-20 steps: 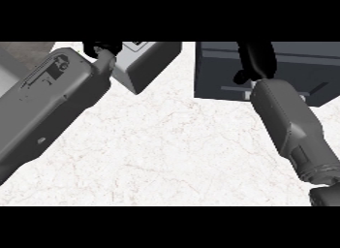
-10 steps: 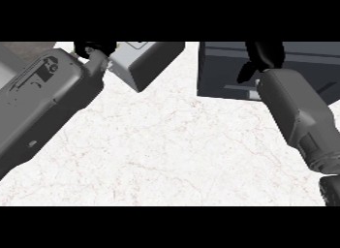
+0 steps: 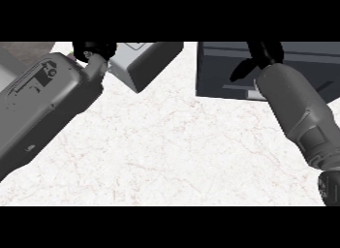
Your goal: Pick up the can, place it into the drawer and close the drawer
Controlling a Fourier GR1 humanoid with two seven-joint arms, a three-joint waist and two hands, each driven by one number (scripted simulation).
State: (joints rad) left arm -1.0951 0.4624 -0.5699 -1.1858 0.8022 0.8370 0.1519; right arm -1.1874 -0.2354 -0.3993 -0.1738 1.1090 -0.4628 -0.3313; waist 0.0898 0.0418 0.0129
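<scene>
Left hand (image 3: pixel 94 48), and right hand (image 3: pixel 262 51) over the drawer (image 3: pixel 312 55), are cropped; their grip cannot be told.

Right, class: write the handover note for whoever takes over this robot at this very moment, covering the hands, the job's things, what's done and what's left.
Left hand: at the view's top edge, beside a grey box; grip cannot be told.
Right hand: over the dark drawer unit at upper right; grip cannot be told.
Can: not visible anywhere, and none lies on the white counter.
Done: nothing can be confirmed.
Left: find the can, check that it is in the drawer, close the drawer.
</scene>
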